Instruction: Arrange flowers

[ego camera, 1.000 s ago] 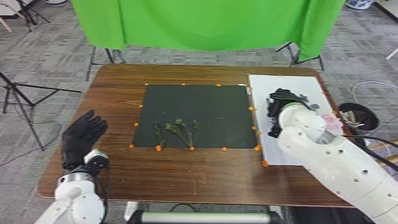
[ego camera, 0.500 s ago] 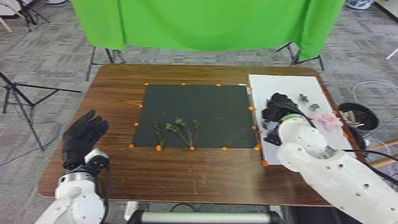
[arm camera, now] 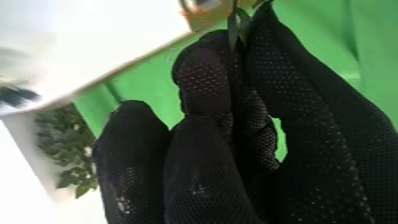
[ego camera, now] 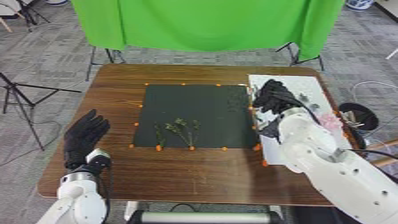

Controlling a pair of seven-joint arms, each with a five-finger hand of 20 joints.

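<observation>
left hand [ego camera: 82, 135] idle by the counter's [ego camera: 191, 175] left edge, fingers straight; leafy stems [ego camera: 181, 122] lie on the dark mat's [ego camera: 178, 102] near part. right hand [ego camera: 277, 95] is over the white board [ego camera: 300, 85], fingers narrow, pinching a thin green sprig [arm camera: 234, 24]. looks like the placing step: next, bring it over the mat, lower it flat, let go cleanly.

Head view looks down; close wrist view shares green cloth [ego camera: 209, 25].
</observation>
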